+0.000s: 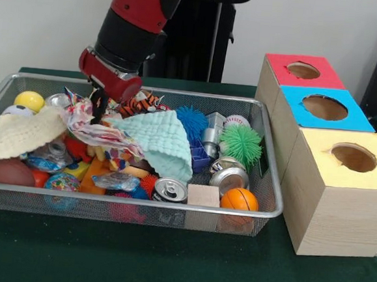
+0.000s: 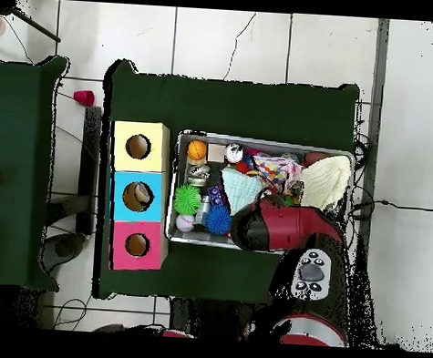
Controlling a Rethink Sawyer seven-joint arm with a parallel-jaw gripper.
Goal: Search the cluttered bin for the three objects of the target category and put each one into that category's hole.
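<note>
The wire-mesh bin (image 1: 170,206) is full of toys and cloths; it also shows in the overhead view (image 2: 259,140). A crumpled see-through bottle (image 1: 115,181) lies near the bin's front, among toys. A second clear bottle with a blue label (image 1: 47,156) lies partly under the cream cloth. A third is not visible. My gripper (image 1: 99,108) is down at the back left of the bin, touching a bunched patterned cloth (image 1: 88,128). In the overhead view the arm (image 2: 281,225) hides the gripper. The blue-topped box's hole (image 1: 324,107) is right of the bin; something pale shows in it from above (image 2: 139,196).
A mint cloth (image 1: 162,142) and a cream cloth (image 1: 19,134) cover much of the pile. Silver cans (image 1: 170,190), a wooden block (image 1: 204,196), an orange ball (image 1: 239,199) and a green spiky ball (image 1: 240,144) lie at the right. Red-topped (image 1: 303,70) and yellow-topped (image 1: 354,156) boxes flank the blue one.
</note>
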